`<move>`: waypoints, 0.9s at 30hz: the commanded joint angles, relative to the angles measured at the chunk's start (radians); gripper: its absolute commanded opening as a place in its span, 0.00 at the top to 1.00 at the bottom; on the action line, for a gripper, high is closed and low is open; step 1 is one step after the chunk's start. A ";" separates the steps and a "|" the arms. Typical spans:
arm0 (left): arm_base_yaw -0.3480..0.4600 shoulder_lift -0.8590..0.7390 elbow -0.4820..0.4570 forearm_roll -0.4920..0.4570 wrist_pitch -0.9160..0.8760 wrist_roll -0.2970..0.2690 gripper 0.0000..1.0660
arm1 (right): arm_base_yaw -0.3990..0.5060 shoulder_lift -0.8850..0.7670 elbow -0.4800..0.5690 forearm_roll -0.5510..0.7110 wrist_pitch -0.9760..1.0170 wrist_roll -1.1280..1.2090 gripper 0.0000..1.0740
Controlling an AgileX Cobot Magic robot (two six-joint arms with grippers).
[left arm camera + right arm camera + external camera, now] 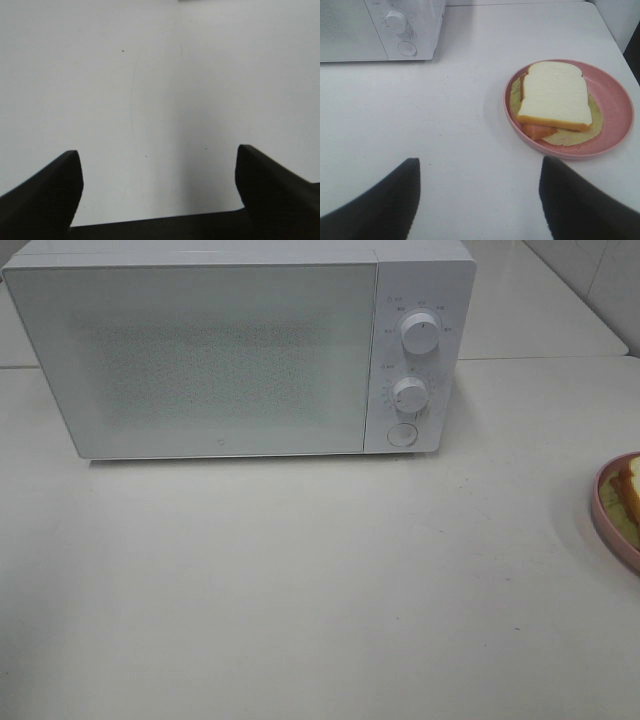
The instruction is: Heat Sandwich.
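**Inspector:** Sandwich location confirmed: it lies on the round pink plate, which stands on the white desk. Top slice is white bread with a tan crust; under it an orange-pink layer shows at one corner, and a pale yellowish-green layer spreads past the bread onto the plate.

**Clerk:** Where is the plate in relation to the oven?

**Inspector:** In the high view the plate is cut by the right edge, with only a sliver of the sandwich showing. The white microwave stands at the back of the desk, well apart from the plate. Its door is closed. Two round dials sit one above the other on the right panel, with a round button below them.

**Clerk:** Left claw?

**Inspector:** Left claw is released, its two dark fingers spread wide over bare desk, nothing between them.

**Clerk:** Right claw?

**Inspector:** Right claw is likewise released, fingers wide apart and empty. It hangs above the desk near the plate, touching neither plate nor sandwich.
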 commanded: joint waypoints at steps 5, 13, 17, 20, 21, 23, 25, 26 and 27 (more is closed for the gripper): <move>0.002 -0.293 0.061 -0.003 -0.008 -0.005 0.28 | -0.005 -0.026 0.003 -0.006 -0.005 0.009 0.38; 0.002 -0.529 0.118 -0.003 -0.089 -0.052 0.28 | -0.005 -0.026 0.003 -0.006 -0.005 0.009 0.38; 0.002 -0.586 0.159 0.009 -0.157 -0.058 0.28 | -0.005 -0.026 0.003 -0.006 -0.005 0.009 0.38; 0.002 -0.575 0.175 0.010 -0.175 -0.058 0.28 | -0.005 -0.026 0.003 -0.006 -0.005 0.009 0.38; 0.002 -0.575 0.184 0.007 -0.190 -0.058 0.28 | -0.005 -0.026 0.003 -0.006 -0.005 0.009 0.38; 0.002 -0.577 0.219 -0.003 -0.249 -0.058 0.28 | -0.005 -0.026 0.003 -0.006 -0.005 0.009 0.38; 0.002 -0.577 0.230 -0.008 -0.267 -0.058 0.28 | -0.005 -0.026 0.003 -0.006 -0.005 0.009 0.38; 0.002 -0.577 0.246 -0.012 -0.306 -0.058 0.28 | -0.005 -0.026 0.003 -0.006 -0.005 0.009 0.38; 0.002 -0.577 0.252 -0.012 -0.324 -0.058 0.28 | -0.005 -0.026 0.003 -0.006 -0.005 0.009 0.38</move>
